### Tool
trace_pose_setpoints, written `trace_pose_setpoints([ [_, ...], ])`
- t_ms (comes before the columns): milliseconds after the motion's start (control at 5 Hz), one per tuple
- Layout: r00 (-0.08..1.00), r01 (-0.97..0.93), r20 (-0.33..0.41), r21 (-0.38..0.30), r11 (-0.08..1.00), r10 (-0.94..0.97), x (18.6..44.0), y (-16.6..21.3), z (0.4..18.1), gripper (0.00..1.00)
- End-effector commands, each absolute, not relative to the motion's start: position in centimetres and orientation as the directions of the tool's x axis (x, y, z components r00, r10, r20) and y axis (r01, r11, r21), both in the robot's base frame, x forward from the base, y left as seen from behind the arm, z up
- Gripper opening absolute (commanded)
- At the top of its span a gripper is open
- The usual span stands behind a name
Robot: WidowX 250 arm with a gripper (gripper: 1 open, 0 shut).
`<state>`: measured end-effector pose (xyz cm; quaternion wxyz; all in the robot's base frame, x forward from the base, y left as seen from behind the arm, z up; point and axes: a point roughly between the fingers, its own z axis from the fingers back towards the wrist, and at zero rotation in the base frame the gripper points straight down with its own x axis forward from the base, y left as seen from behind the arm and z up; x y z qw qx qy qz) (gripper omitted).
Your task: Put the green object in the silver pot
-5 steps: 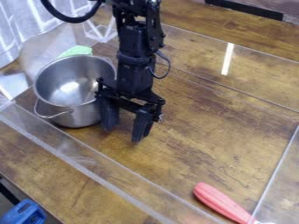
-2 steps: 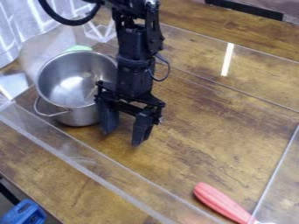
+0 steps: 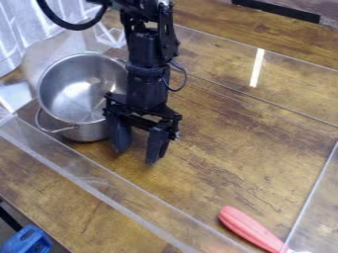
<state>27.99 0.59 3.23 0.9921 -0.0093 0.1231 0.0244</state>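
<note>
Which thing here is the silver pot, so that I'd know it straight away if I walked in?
Find the black robot arm standing over the wooden table. Right beside it, on the picture's left, is the silver pot, round, with its wide mouth showing and a thin loop handle at its side. Its shiny metal sets it apart from the dark arm and the long reddish object.

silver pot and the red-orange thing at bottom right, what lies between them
In the camera view, the black gripper and a stretch of bare wooden table.
</note>
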Motion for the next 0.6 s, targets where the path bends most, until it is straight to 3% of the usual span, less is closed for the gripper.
trace_pose_setpoints([
  [0,0.979,-0.068,-0.191,-0.021,0.997,0.063,28.38,1.37,4.45,0.0],
  [400,0.98,-0.073,-0.185,-0.028,0.997,0.066,28.39,1.43,4.33,0.0],
])
